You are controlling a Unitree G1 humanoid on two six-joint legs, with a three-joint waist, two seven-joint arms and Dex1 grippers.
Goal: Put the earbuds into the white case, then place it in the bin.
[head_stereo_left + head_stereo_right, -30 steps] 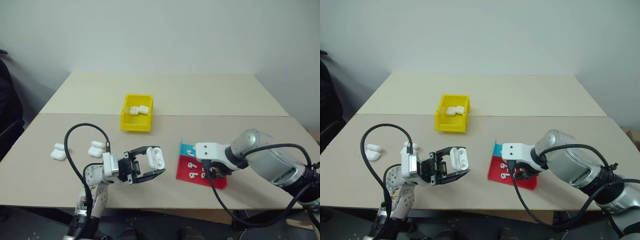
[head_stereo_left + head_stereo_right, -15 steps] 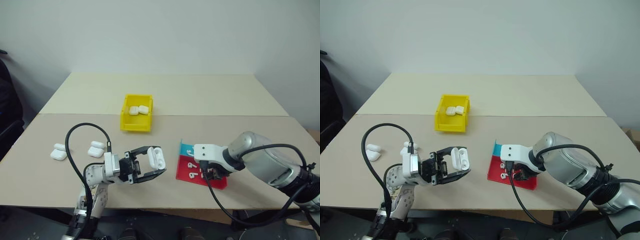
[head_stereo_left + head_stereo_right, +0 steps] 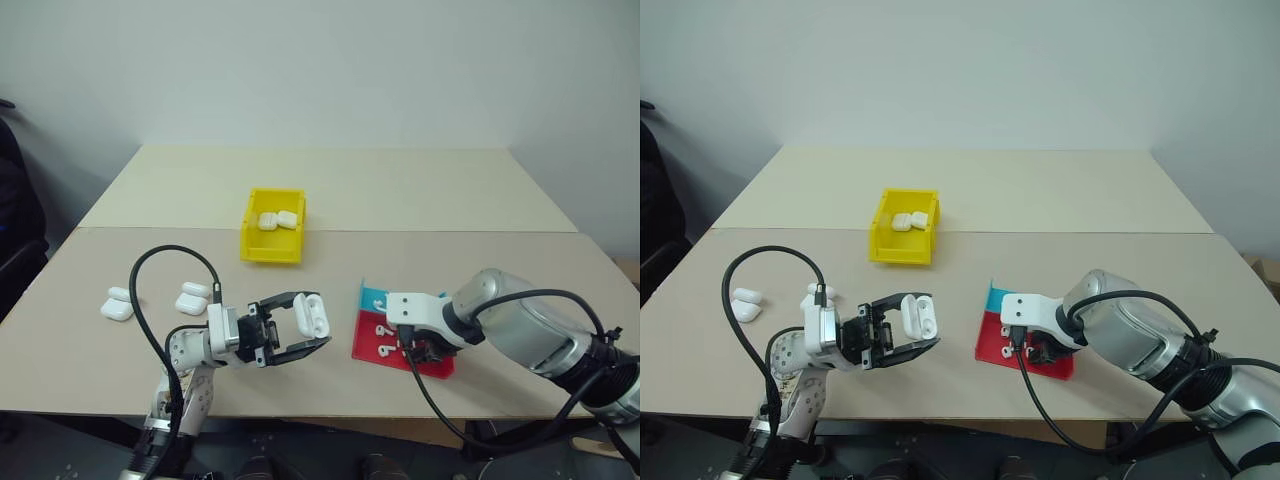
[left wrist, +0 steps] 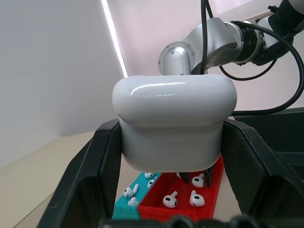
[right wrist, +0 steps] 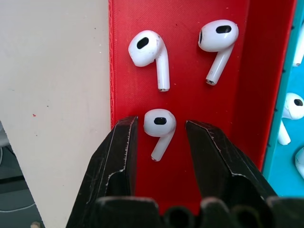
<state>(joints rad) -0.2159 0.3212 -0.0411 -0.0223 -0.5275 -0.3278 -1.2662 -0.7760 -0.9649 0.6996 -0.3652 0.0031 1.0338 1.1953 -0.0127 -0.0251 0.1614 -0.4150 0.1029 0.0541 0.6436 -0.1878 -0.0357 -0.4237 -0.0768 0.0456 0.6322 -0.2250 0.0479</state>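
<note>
1. The two head views look forward and down from well above the worktop (image 3: 400, 200); the tray (image 3: 432, 362) lies right of centre in both.
2. The left wrist view looks level along its tool (image 4: 170, 156) toward the tray, from a little way off.
3. The right wrist view looks straight down, very close, onto the tray's red half.

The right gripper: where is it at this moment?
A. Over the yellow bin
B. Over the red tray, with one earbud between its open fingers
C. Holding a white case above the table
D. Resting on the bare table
B: the right gripper is over the red tray with its fingers apart and an earbud between them, not yet pinched.
</note>
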